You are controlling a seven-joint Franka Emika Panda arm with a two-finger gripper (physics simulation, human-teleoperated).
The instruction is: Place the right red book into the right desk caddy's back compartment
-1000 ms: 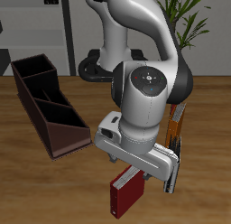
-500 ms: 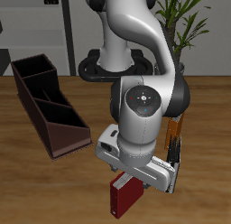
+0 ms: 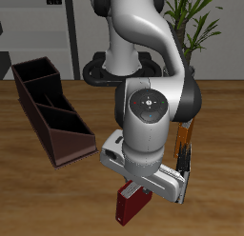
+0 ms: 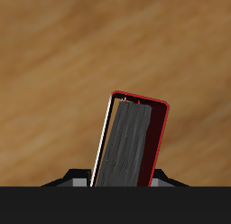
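Note:
The right red book stands upright near the table's front edge, dark red with white page edges; the wrist view shows it from above. My gripper is straight above it, closed on it, with one fingertip on each side of the book's top. The right desk caddy, a long dark box with maroon outer walls, lies farther back, well apart from the gripper. Its tall squarish back compartment is at its far end.
A row of thin orange, red and black-and-white books stands close behind the arm, partly hidden by it. A potted plant and the robot's base are at the table's back.
The gripper has come down lower over the red book, so its fingers now reach around the book's top. The book has moved up slightly; the caddy has not moved.

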